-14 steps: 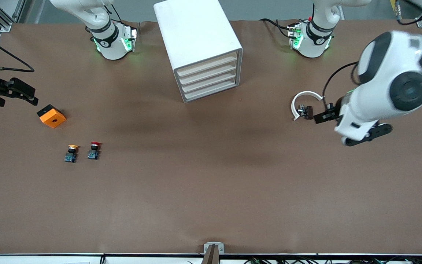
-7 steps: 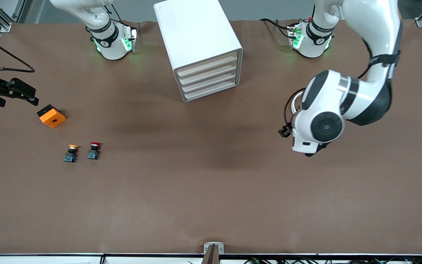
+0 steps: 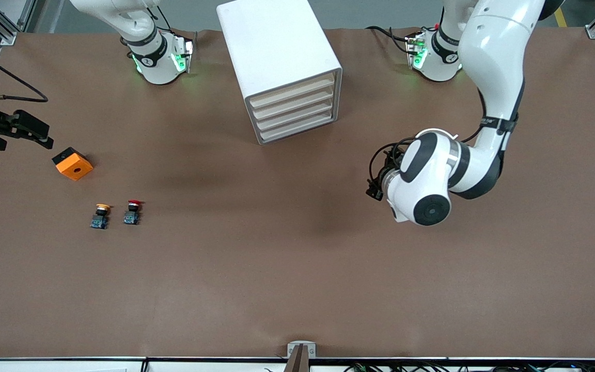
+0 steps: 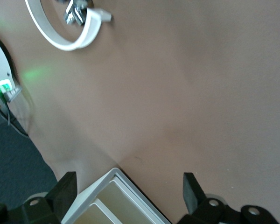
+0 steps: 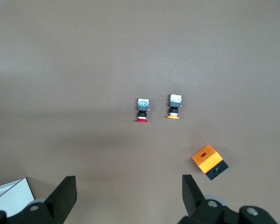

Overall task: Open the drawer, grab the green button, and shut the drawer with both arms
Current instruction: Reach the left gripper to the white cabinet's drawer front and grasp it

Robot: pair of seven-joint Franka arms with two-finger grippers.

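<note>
The white cabinet [image 3: 282,67] stands between the two arm bases with all four cream-fronted drawers shut. The drawer [image 3: 297,130] is the lowest one. The button is out of view. My left gripper [image 3: 376,187] hangs over the bare table toward the left arm's end of the cabinet, mostly hidden under its own wrist. In the left wrist view the left gripper [image 4: 129,186] is open and a corner of the cabinet [image 4: 91,198] shows between its fingers, farther off. My right gripper [image 3: 44,134] waits open at the right arm's end of the table, beside the orange block [image 3: 73,164].
A yellow-capped button [image 3: 100,215] and a red-capped button [image 3: 132,212] stand side by side, nearer the front camera than the orange block [image 5: 209,162]. A white ring with a metal clip [image 4: 70,28] lies on the table near the left arm.
The left arm has swung from its end of the table toward the cabinet and now covers the white ring in the front view. The right arm has not moved.
</note>
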